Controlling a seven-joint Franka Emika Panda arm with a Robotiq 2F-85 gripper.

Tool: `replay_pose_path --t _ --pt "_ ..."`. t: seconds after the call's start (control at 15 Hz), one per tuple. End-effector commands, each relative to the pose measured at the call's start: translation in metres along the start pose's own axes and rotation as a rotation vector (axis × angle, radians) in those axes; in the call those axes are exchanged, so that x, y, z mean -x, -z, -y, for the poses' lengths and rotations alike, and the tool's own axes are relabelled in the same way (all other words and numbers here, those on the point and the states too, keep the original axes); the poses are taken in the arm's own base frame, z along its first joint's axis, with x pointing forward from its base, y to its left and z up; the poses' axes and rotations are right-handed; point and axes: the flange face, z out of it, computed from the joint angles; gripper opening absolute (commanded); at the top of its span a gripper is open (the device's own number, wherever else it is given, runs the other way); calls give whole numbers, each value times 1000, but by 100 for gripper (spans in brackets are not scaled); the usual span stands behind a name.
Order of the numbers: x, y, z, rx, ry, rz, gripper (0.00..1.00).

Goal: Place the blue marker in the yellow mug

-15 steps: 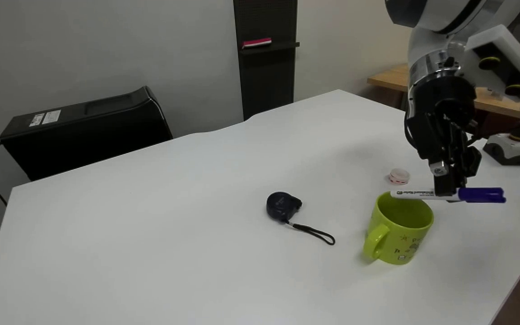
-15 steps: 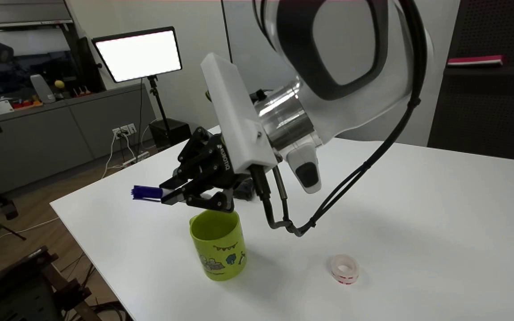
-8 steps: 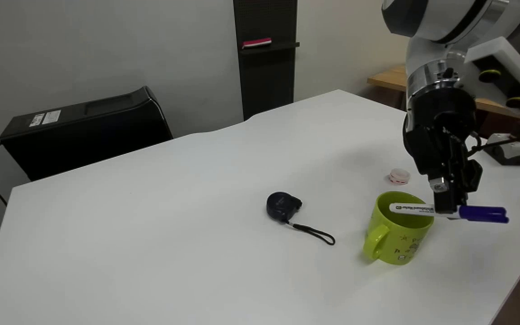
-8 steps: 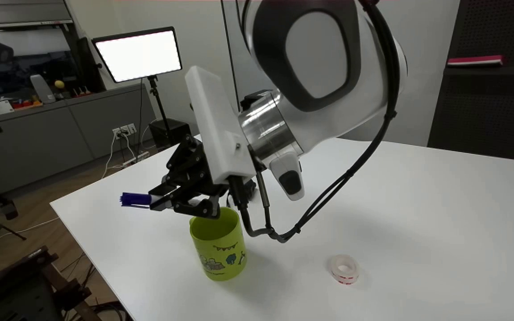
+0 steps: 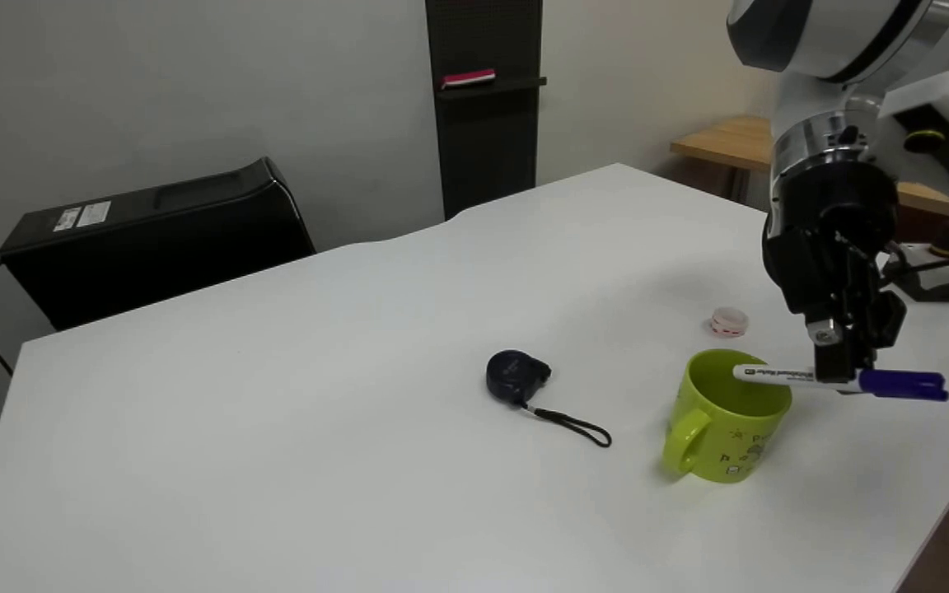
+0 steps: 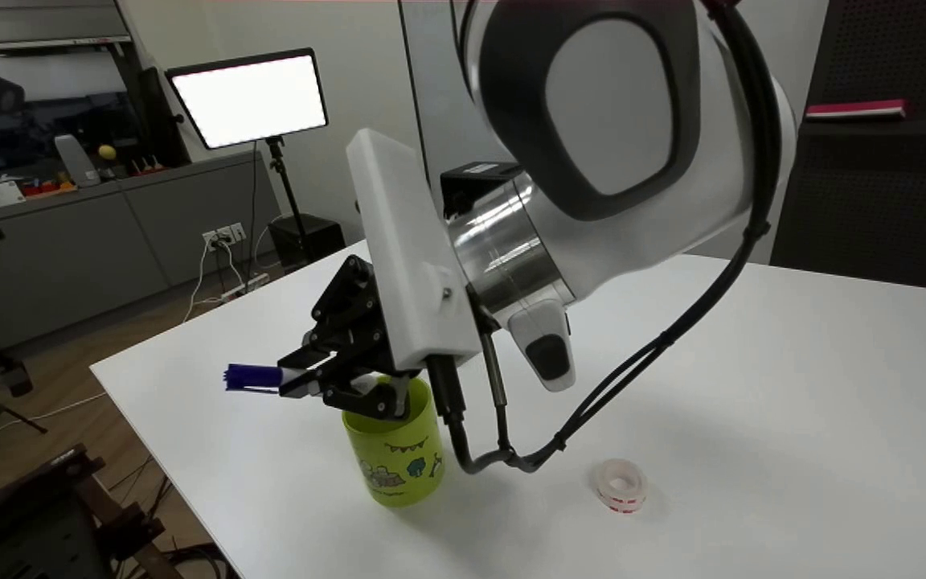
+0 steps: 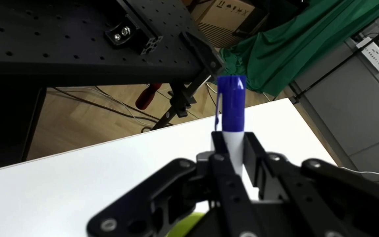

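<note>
The blue marker has a white barrel and a dark blue cap. My gripper is shut on the barrel near the cap, which also shows in the wrist view. The marker lies nearly level. Its white end overlaps the mouth of the yellow mug in an exterior view; whether it dips below the rim I cannot tell. The yellow-green mug stands upright with small printed drawings. My gripper is above and beside the mug. Only a sliver of the mug shows in the wrist view.
A dark tape measure with a cord loop lies beside the mug. A small clear tape roll lies behind the mug, also visible here. A white-grey box sits at the table's far edge. The white table's edge is near the gripper.
My gripper has come down with the marker, then shifted away from the mug's handle side, to the right in an exterior view. The mug has not moved.
</note>
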Motion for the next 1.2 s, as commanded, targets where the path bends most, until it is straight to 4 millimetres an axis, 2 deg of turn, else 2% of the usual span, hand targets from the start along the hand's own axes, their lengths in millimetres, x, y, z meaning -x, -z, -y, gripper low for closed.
replay_pose_path --t 0.0,0.67,1.13 --pt "4 13 -12 -20 -14 -18 5" --pt "-5 23 -32 -61 -48 -22 5" --pt "-17 27 -38 -73 -58 -11 5"
